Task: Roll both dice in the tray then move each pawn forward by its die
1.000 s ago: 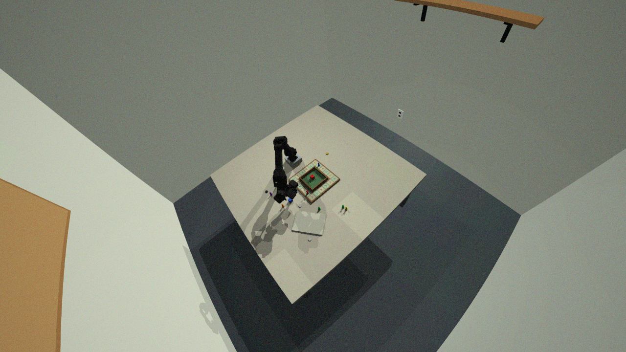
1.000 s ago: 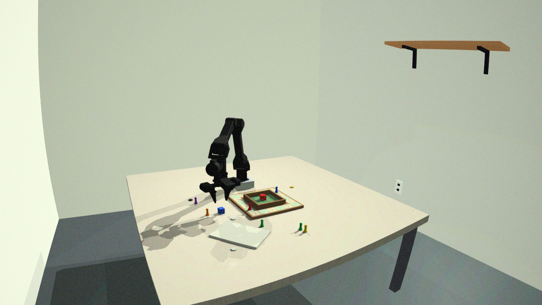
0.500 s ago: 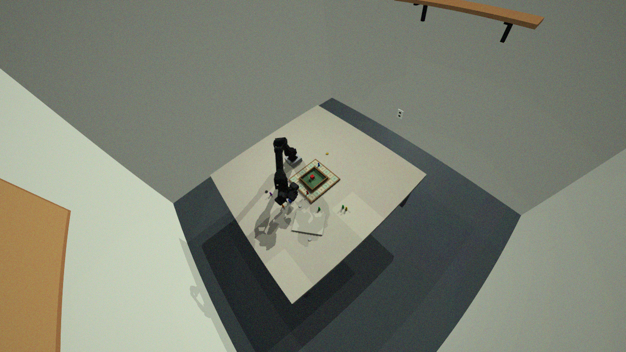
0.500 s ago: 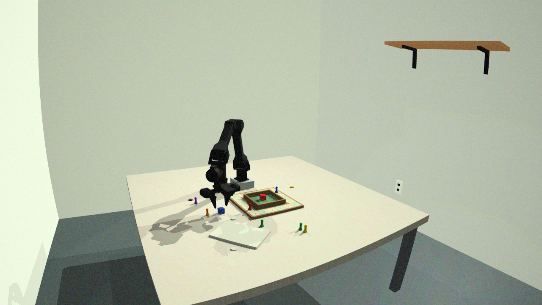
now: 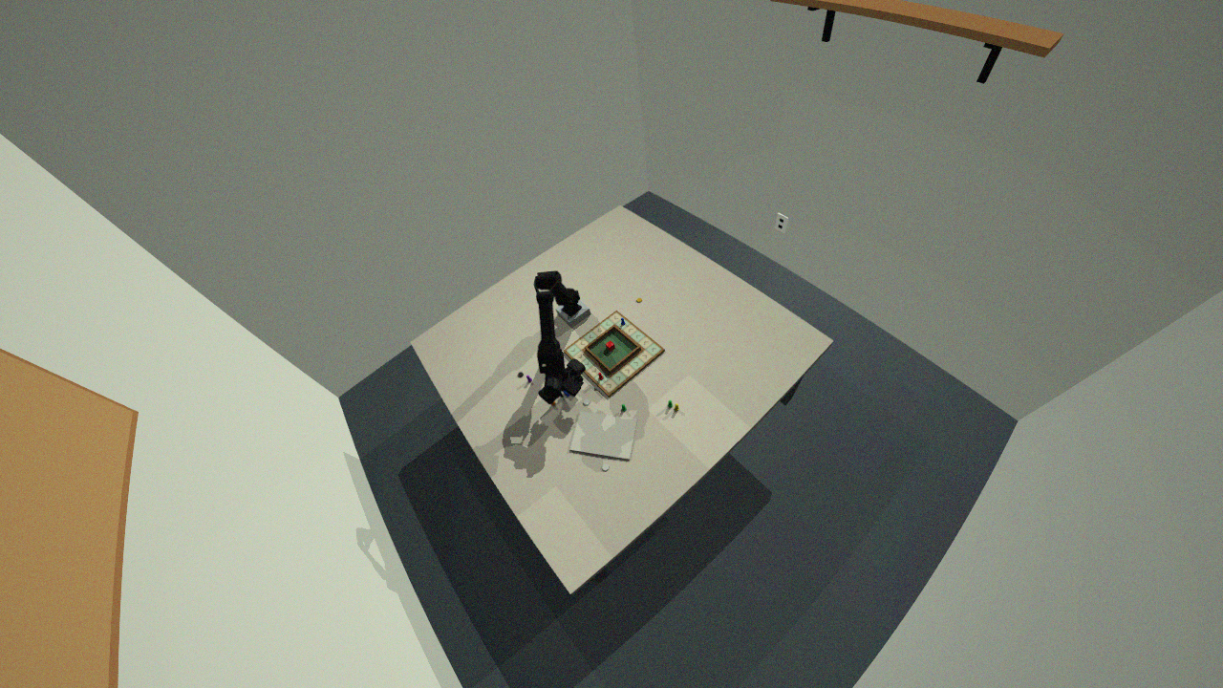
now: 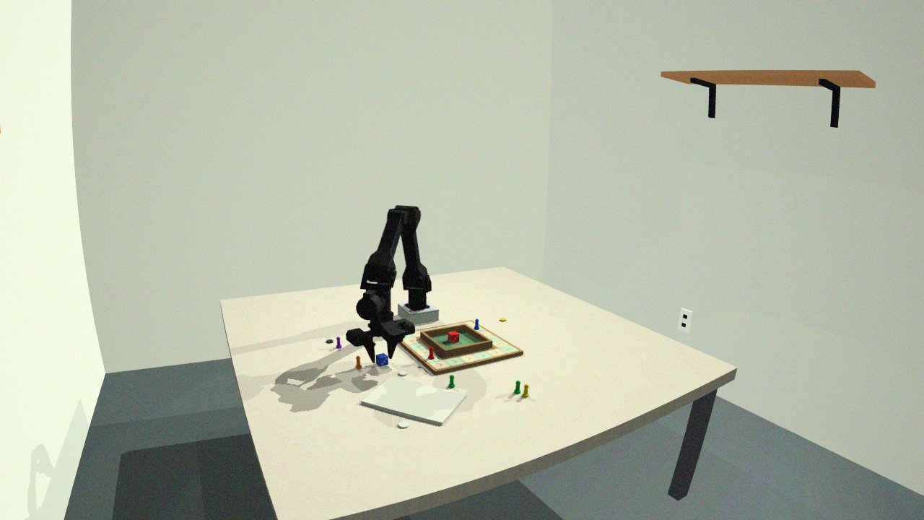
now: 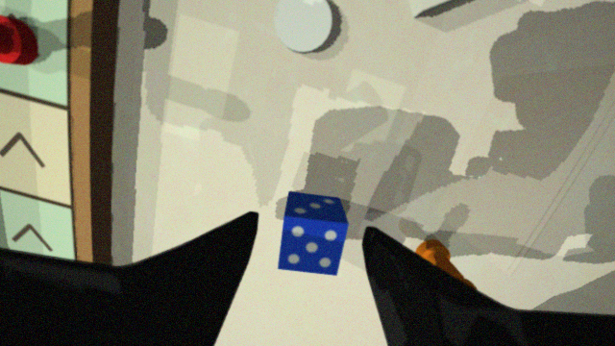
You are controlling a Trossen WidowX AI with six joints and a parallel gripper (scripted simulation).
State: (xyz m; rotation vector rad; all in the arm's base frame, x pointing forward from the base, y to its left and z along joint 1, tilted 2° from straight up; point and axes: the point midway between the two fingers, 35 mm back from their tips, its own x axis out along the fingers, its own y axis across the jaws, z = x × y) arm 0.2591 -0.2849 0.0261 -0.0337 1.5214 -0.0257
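The blue die [image 7: 312, 235] [image 6: 382, 359] lies on the table just off the board's near-left edge, five pips facing the wrist camera. My gripper [image 7: 311, 228] [image 6: 380, 354] [image 5: 560, 395] is open and low over it, one finger on each side, with a gap to each finger. The red die [image 6: 453, 335] [image 5: 609, 345] lies in the green tray [image 6: 455, 351] at the middle of the board [image 6: 504, 349] [image 7: 34, 120]. The red pawn [image 6: 431, 352] [image 7: 14, 45] stands on the board's near-left track. The blue pawn [image 6: 476, 323] [image 5: 623, 321] stands at the board's far side.
An orange pawn [image 7: 434, 252] [image 6: 358, 362] stands close beside one finger. A white disc [image 7: 303, 24] [image 6: 402, 373] lies beyond the die. A white slab [image 6: 413, 401], green pawns [image 6: 451, 381] [image 6: 517, 386], a yellow pawn [image 6: 525, 390] and a purple pawn [image 6: 338, 341] stand around.
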